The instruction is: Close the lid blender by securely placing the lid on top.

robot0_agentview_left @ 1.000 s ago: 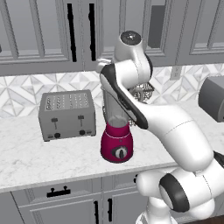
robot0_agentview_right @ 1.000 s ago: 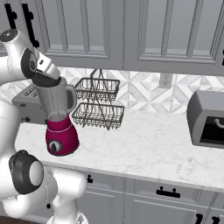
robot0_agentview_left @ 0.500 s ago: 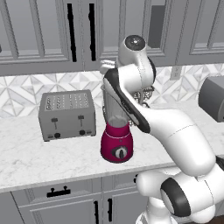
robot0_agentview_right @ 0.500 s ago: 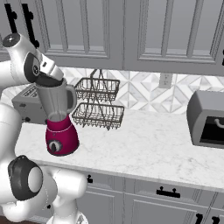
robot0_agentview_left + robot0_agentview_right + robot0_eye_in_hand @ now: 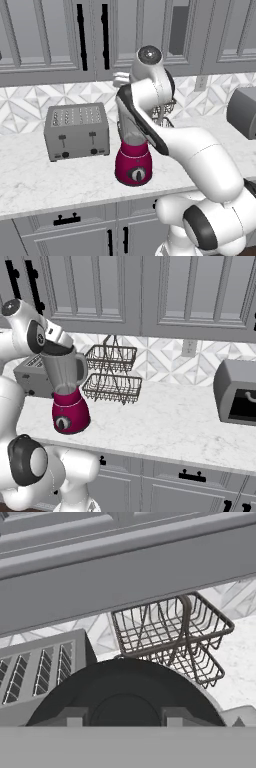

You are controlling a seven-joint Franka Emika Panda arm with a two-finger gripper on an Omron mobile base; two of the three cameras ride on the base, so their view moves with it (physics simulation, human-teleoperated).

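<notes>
The blender stands on the counter with its magenta base point(image 5: 133, 167) point(image 5: 70, 413) and clear grey jar point(image 5: 66, 372), handle to the right. My arm hides most of the jar in the left base view. A dark round lid point(image 5: 56, 348) point(image 5: 125, 687) sits slightly tilted at the jar's mouth, directly under my hand. My gripper point(image 5: 56, 342) point(image 5: 125, 716) is shut on the lid, one finger on each side of its raised centre.
A boxy grey toaster point(image 5: 77, 131) point(image 5: 29, 376) point(image 5: 40, 667) stands left of the blender. A two-tier wire basket rack point(image 5: 112, 373) point(image 5: 172, 634) is behind it to the right. A grey appliance point(image 5: 237, 391) point(image 5: 242, 117) sits at the far right, with wall cabinets point(image 5: 125, 557) close overhead.
My hand has eased slightly down and right with the lid, towards the jar's mouth. The blender and everything else have stayed put.
</notes>
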